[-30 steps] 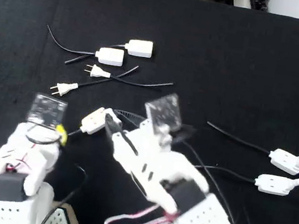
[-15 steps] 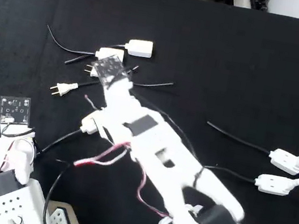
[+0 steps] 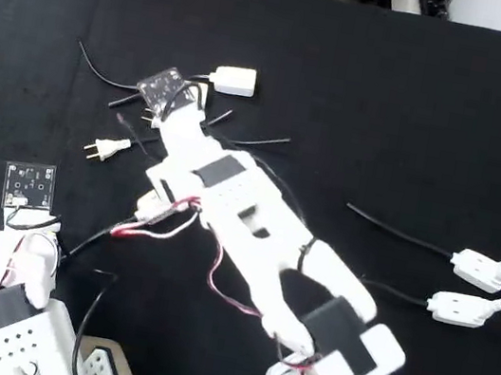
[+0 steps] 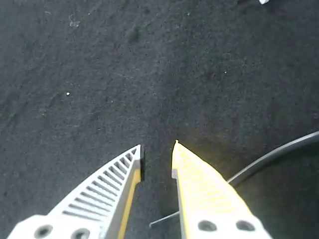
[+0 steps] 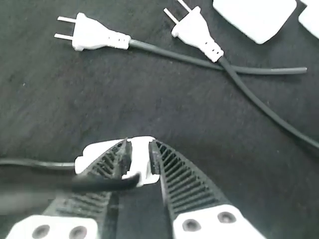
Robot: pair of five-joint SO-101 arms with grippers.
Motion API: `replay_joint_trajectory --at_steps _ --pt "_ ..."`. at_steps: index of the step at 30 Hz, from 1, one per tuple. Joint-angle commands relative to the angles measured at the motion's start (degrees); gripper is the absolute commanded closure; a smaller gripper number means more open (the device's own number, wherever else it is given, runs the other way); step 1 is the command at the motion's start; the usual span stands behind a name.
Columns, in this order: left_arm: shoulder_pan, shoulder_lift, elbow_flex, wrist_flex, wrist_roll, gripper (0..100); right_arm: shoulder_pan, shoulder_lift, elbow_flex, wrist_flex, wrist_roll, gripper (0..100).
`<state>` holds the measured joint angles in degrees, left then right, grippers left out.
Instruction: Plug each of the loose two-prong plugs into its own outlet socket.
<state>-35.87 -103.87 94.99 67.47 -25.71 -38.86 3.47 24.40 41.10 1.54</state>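
Observation:
Two loose white two-prong plugs lie on the black cloth with their black cords. One plug lies to the left of the right arm. A white socket lies just beyond them. My right gripper hangs over the end of another white socket, which lies by the arm. Its fingers stand a narrow gap apart, and the socket runs on past one finger. My left gripper is slightly open over bare cloth, with nothing between its fingers.
A white socket lies at the back left. Two more sockets with cords lie at the right edge. A black cable runs beside the left gripper. The left arm sits at the near left corner.
The right arm has swung forward and to the left, from mid-table to over the plugs. The left arm has pulled back towards the near left corner. The socket by the arm has stayed put.

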Motion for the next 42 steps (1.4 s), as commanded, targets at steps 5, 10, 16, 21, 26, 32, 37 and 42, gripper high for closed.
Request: replay_joint_trajectory --at_steps 5,10,16,21,26,32,37,42 --pt "-0.4 -0.5 -0.1 -0.1 -0.4 88 1.4 0.7 -6.5 6.9 0.4 98.7" --pt "-0.4 -0.5 -0.1 -0.1 -0.4 88 1.2 0.8 -8.2 9.5 0.2 98.7" --pt "-0.4 -0.5 -0.1 -0.1 -0.4 88 1.1 1.2 -8.1 8.7 -0.1 98.7" --pt "-0.4 -0.5 -0.1 -0.1 -0.4 88 1.1 1.2 -5.6 4.0 -2.1 98.7" --pt "-0.4 -0.5 -0.1 -0.1 -0.4 88 0.1 0.8 -4.7 3.3 -2.1 98.7" --pt "-0.4 -0.5 -0.1 -0.1 -0.4 88 -1.4 1.0 -4.2 3.6 -3.1 98.7" --pt "-0.4 -0.5 -0.1 -0.1 -0.4 88 -1.4 0.8 -3.7 3.6 -3.8 98.7" --pt "-0.4 -0.5 -0.1 -0.1 -0.4 88 -1.4 1.2 -2.9 3.6 -3.8 98.7"
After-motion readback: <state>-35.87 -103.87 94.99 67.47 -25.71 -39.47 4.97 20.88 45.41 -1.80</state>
